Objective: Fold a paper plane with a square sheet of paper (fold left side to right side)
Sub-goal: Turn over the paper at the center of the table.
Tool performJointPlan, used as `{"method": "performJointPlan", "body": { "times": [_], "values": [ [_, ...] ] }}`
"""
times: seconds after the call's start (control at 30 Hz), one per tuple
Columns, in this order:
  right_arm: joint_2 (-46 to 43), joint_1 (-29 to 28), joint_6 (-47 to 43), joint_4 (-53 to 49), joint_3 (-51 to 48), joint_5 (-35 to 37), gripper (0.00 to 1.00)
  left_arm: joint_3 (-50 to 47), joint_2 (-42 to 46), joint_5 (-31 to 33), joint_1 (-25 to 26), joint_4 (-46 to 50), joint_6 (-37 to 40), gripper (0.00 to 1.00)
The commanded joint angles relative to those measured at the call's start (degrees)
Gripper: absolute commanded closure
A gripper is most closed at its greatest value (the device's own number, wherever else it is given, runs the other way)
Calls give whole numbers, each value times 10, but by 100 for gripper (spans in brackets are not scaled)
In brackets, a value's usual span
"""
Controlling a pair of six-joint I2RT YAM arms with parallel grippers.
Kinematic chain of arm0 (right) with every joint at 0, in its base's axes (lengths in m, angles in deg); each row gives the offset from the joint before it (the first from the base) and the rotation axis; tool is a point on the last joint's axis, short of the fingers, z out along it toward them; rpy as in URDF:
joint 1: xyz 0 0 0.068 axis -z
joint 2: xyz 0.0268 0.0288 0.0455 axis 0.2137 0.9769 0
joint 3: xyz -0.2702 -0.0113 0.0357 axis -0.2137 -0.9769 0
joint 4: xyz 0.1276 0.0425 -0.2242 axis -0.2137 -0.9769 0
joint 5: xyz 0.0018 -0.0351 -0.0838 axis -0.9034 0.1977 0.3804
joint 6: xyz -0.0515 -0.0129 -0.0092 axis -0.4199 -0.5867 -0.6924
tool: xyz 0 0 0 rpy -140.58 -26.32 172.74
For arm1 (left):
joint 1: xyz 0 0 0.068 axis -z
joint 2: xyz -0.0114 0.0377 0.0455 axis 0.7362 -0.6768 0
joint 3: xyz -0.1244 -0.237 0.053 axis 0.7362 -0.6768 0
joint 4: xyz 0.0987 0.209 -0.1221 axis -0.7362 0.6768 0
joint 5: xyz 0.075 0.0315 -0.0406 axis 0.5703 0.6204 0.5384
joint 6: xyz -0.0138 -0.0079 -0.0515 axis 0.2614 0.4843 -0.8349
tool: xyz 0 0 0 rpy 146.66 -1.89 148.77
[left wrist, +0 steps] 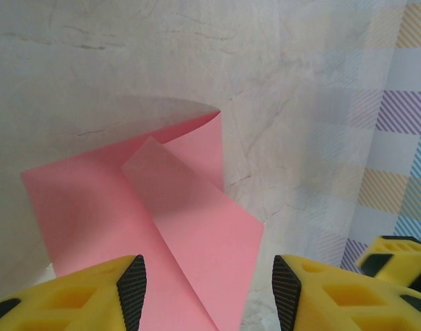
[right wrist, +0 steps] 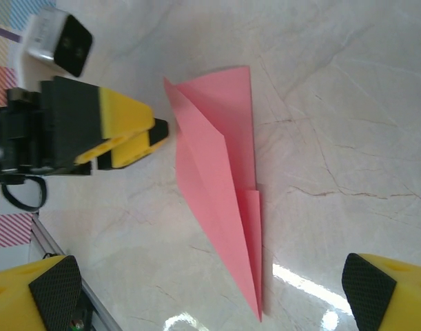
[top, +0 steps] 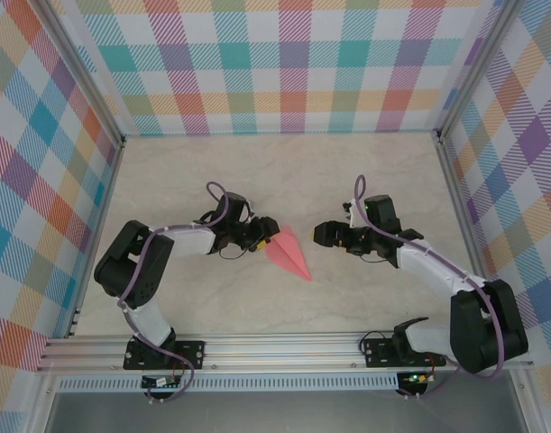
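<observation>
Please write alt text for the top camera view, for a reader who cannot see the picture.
A folded salmon-pink paper dart lies on a pale marble-patterned table between two robot arms. The left tool is at the dart's wide end. The right tool is open and stands apart from the dart.

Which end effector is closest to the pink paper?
The left end effector: its tips sit right at the wide end of the paper, while the right end effector stands apart from it.

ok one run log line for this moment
paper plane: folded dart on table | left gripper: open at its wide end | right gripper: open, clear of it
</observation>
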Motion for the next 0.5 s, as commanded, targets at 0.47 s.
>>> {"method": "performJointPlan", "body": {
  "times": [0.47],
  "values": [
    [-65,53,14,-10,-36,-98,0,71,-92,-32,21,-64,-15,74]
  ]
}}
